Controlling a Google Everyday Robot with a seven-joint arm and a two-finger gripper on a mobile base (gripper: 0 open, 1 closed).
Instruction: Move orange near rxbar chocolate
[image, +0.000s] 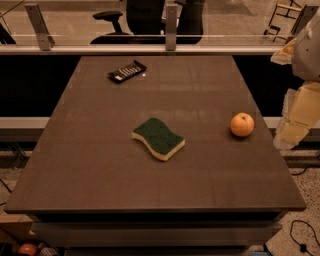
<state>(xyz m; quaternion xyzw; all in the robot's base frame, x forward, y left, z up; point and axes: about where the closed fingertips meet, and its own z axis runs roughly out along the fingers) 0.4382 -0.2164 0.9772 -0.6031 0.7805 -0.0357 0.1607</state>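
The orange (242, 124) is a small round glossy fruit on the right side of the brown table (100, 165), close to its right edge. The rxbar chocolate (127, 71) is a flat black bar with white print, lying at the far left of the table near its back edge. My gripper (295, 125) hangs at the right edge of the view, just beyond the table's right edge, to the right of the orange and apart from it. It holds nothing that I can see.
A green-and-yellow wavy sponge (158, 138) lies in the middle of the table, between the orange and the bar. A glass railing (170, 30) with metal posts runs behind the table. Cables lie on the floor at the lower right (300, 235).
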